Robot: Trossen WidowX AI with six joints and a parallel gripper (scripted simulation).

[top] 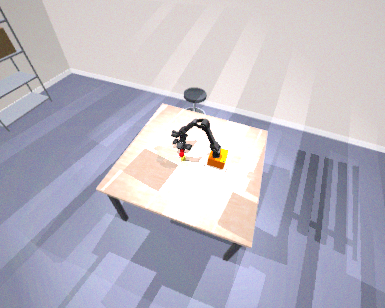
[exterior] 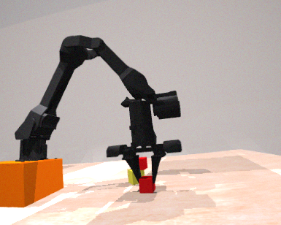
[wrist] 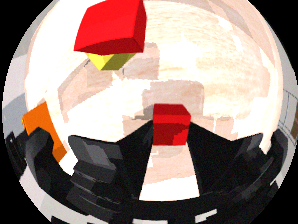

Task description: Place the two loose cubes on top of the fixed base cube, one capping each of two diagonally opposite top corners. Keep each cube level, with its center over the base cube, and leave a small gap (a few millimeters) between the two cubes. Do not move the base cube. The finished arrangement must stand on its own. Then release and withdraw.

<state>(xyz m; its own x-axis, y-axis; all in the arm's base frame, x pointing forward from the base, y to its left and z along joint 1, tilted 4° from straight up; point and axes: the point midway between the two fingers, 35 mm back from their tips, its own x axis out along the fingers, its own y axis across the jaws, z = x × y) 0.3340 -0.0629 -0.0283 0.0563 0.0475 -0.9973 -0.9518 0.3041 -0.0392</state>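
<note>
The yellow base cube (exterior: 131, 177) (wrist: 116, 62) stands on the table, with one red cube (exterior: 143, 163) (wrist: 112, 27) on top of it. That red cube sits off to one side over the base; its exact corner is hard to tell. The other red cube (exterior: 147, 185) (wrist: 170, 131) rests on the table beside the base. My gripper (exterior: 147, 180) (wrist: 169, 124) points down and is shut on this second cube, one finger at each side. In the exterior view, a finger partly hides the yellow cube. In the top view the cubes are very small.
The arm stands on an orange block (top: 216, 161) (exterior: 9, 182) (wrist: 41, 121) on the wooden table (top: 187, 195). The raised red cube and yellow base are close to the gripper. A black stool (top: 195, 94) stands behind the table, and shelving is at the far left.
</note>
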